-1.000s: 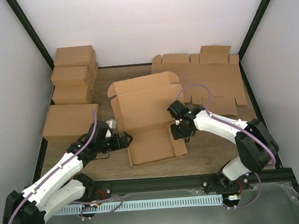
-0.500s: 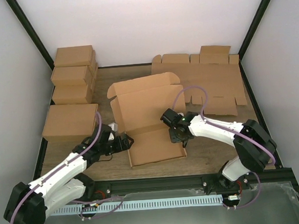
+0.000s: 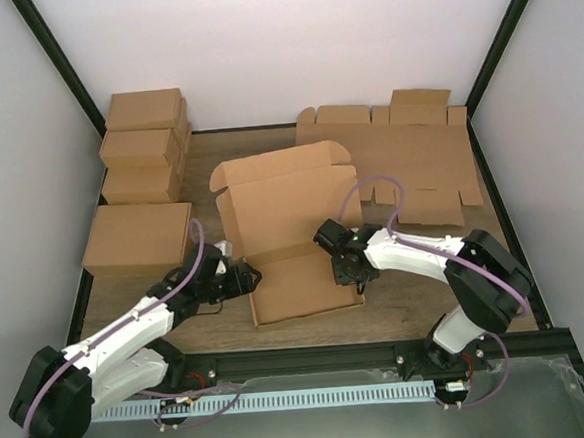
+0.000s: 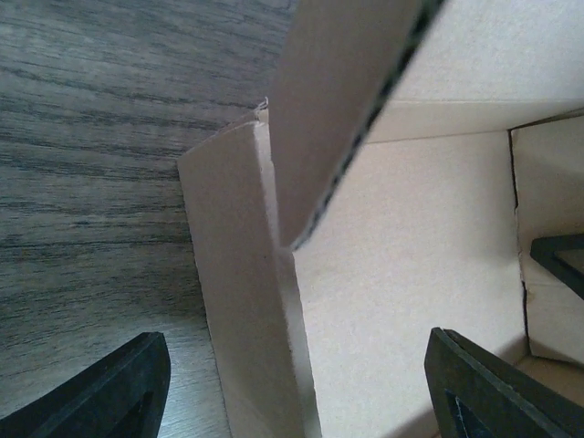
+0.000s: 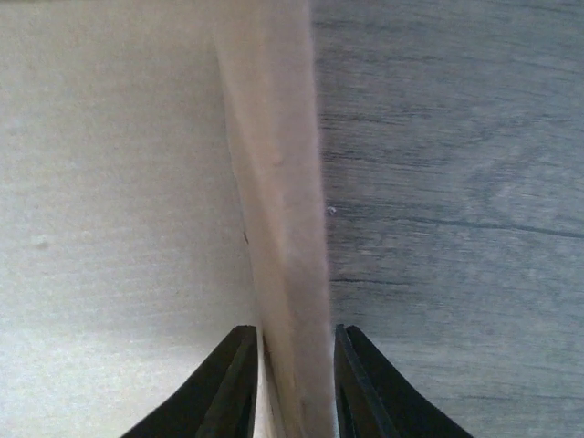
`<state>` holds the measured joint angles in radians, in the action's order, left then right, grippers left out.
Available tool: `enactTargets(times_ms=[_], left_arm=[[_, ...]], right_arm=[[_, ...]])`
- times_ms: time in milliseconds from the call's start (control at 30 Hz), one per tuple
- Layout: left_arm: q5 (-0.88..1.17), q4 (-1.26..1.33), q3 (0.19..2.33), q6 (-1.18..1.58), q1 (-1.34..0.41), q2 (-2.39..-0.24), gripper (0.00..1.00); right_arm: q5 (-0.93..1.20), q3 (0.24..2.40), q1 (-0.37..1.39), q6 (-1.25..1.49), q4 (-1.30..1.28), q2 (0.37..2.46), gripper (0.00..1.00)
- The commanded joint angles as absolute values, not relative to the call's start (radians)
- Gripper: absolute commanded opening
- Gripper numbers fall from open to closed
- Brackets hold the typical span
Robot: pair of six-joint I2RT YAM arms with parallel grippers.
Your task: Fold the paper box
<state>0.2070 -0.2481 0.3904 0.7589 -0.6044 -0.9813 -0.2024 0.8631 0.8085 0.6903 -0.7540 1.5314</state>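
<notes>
Top external: brown paper box (image 3: 282, 218), lid open, side flaps raised.

Seen from overhead, the right gripper (image 3: 348, 275) lies beneath its own wrist, so its jaws are hidden where they meet the right wall of the paper box (image 3: 282, 215). The left gripper (image 3: 248, 277), at the box's left edge, is too small to show whether it touches the cardboard. In the left wrist view, both fingers (image 4: 100, 392) are cut off by the bottom edge, and a raised flap (image 4: 338, 109) runs out of the top, soft with blur. In the right wrist view, the box wall between the fingers (image 5: 228, 388) is blurred. Whether they press it or stand just clear cannot be told, and the bottom edge crops them too.
</notes>
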Motion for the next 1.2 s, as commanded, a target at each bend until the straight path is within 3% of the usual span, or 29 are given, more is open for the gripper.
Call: enactTargets(times_ms=[0, 67, 200, 300, 367, 500, 600, 667, 933, 1167], left_arm=[[0.202, -0.206, 0.385, 0.769, -0.617, -0.999, 0.78], [0.188, -0.211, 0.389, 0.775, -0.620, -0.993, 0.78], [0.140, -0.235, 0.387, 0.793, -0.625, -0.950, 0.78], [0.104, -0.256, 0.387, 0.798, -0.624, -0.899, 0.81], [0.065, -0.282, 0.394, 0.789, -0.623, -0.854, 0.89], [0.001, -0.344, 0.446, 0.747, -0.618, -0.825, 1.00], [-0.057, -0.408, 0.499, 0.735, -0.607, -0.838, 1.00], [-0.052, -0.423, 0.532, 0.707, -0.586, -0.845, 1.00], [0.141, -0.373, 0.593, 0.615, -0.340, -0.838, 1.00], [0.192, -0.346, 0.722, 0.510, -0.285, -0.938, 1.00]], right_arm=[[-0.231, 0.862, 0.818, 0.710, -0.739, 1.564, 0.15], [-0.282, 0.868, 0.818, 0.732, -0.750, 1.561, 0.02], [-0.299, 0.853, 0.818, 0.734, -0.716, 1.533, 0.01], [-0.284, 0.838, 0.818, 0.725, -0.678, 1.494, 0.28], [-0.272, 0.825, 0.818, 0.718, -0.648, 1.458, 0.45], [-0.233, 0.807, 0.806, 0.699, -0.612, 1.367, 0.55], [-0.226, 0.793, 0.786, 0.686, -0.593, 1.280, 0.77], [-0.200, 0.787, 0.763, 0.627, -0.567, 1.222, 0.97], [0.219, 0.787, 0.416, 0.389, -0.438, 1.089, 1.00], [0.294, 0.949, 0.249, 0.289, -0.468, 1.227, 1.00]])
